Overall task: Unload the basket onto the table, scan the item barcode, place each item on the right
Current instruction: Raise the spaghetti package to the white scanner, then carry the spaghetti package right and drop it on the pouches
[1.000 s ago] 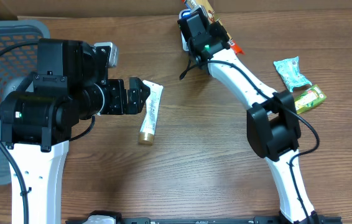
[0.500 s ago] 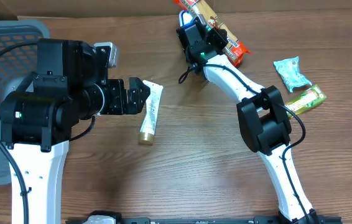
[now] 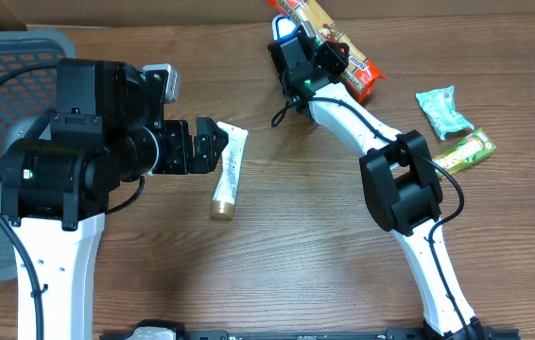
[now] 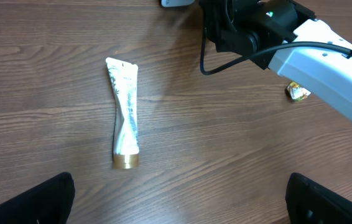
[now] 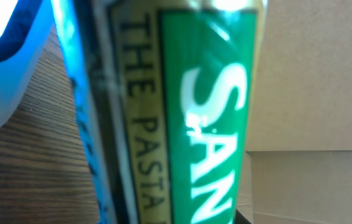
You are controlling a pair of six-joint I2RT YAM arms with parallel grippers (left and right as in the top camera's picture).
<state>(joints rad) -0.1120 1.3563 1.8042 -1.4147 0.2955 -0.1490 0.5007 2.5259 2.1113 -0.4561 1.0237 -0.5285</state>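
My right gripper (image 3: 313,59) is at the table's far edge, shut on a long pasta packet (image 3: 329,42) with a red and brown wrapper. In the right wrist view the packet (image 5: 213,112) fills the frame, its green label lit up, beside a white and blue scanner (image 5: 2,62). From overhead the scanner (image 3: 284,28) sits just left of the packet. My left gripper (image 3: 209,146) is open and holds nothing. Its fingertips (image 4: 33,199) frame a white tube on the wood in the left wrist view.
A white tube with a gold cap (image 3: 229,172) lies by the left gripper, also seen as the tube (image 4: 125,115). A teal packet (image 3: 438,109) and a green-yellow packet (image 3: 469,148) lie at the right. A grey basket (image 3: 3,57) stands at the far left.
The right arm has swung the pasta packet so more of it shows beside the scanner, then held still. The left arm has not moved.
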